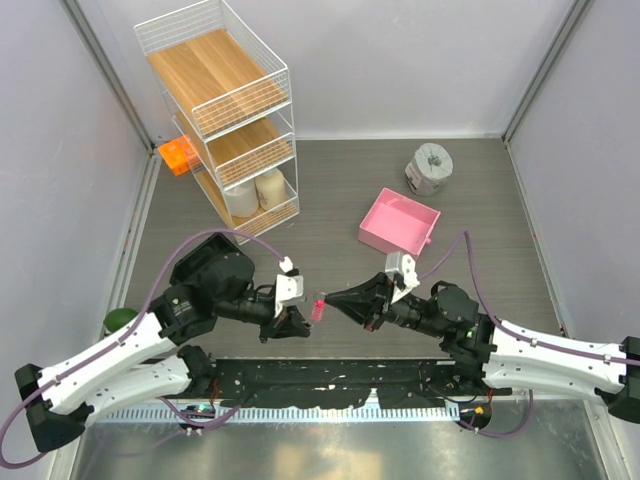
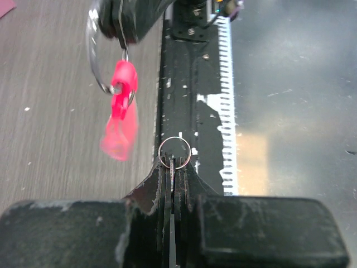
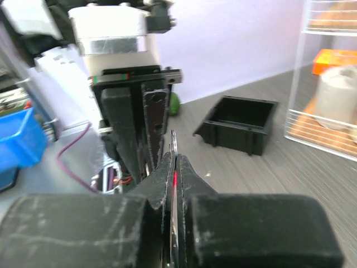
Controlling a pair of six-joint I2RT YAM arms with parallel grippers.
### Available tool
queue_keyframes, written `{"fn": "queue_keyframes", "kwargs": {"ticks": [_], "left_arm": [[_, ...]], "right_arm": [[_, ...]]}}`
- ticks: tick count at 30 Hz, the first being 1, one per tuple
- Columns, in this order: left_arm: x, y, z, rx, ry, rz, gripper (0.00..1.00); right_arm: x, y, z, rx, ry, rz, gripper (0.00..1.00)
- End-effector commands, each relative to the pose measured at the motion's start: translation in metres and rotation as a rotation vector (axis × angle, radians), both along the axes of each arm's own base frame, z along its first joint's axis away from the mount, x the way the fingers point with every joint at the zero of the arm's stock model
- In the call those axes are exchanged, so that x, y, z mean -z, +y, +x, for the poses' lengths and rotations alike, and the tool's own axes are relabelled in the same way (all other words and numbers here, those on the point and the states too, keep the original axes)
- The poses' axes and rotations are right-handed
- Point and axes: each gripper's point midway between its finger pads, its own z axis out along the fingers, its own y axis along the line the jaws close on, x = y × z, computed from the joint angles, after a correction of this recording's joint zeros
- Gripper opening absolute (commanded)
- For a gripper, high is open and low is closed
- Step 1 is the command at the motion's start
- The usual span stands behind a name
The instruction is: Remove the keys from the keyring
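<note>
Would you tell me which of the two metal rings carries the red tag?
The larger ring, top left in the left wrist view, held by the right gripper; the red tag hangs from it. The smaller ring in the left gripper is bare.

Grey table (image 1: 340, 180) with a matt, wood-grain finish. The keyring (image 2: 120, 120) is a smooth pink-red plastic tag. A larger ring (image 2: 91, 58) is shiny steel wire, and a small ring (image 2: 189, 149) is thin bright metal. The left gripper (image 2: 174, 163) has matt black plastic fingers, scuffed pale. The pink tray (image 1: 372, 232) looks like smooth plastic. The rack (image 1: 243, 107) is white-coated wire with light, satin wooden shelves (image 1: 205, 70)
</note>
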Motion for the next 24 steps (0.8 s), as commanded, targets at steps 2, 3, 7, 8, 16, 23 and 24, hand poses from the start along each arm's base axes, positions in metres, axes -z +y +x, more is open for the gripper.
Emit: {"fn": "queue_keyframes", "kwargs": {"ticks": [2,3,7,8,16,23,24], "left_arm": [[0.008,-0.004,0.043,-0.258,0.012,0.062,0.0],[0.011,-0.004,0.051,-0.309,0.024,0.086,0.0],[0.033,-0.004,0.082,-0.507,0.102,0.224,0.0],[0.036,-0.006,0.088,-0.539,0.12,0.256,0.0],[0.075,-0.016,0.157,-0.777,0.146,0.428,0.0],[0.079,-0.009,0.211,-0.94,0.062,0.433,0.03],[0.079,-0.008,0.217,-0.949,0.057,0.434,0.03]], "right_arm": [[-0.003,-0.039,0.062,0.406,0.129,-0.035,0.05],[-0.003,-0.046,0.068,0.458,0.146,-0.042,0.05],[0.021,-0.074,0.086,0.625,0.191,-0.105,0.05],[0.026,-0.082,0.091,0.676,0.209,-0.108,0.05],[0.07,-0.089,0.136,0.739,0.316,-0.249,0.05],[0.081,-0.066,0.187,0.724,0.389,-0.302,0.05],[0.08,-0.064,0.191,0.727,0.393,-0.304,0.05]]}}
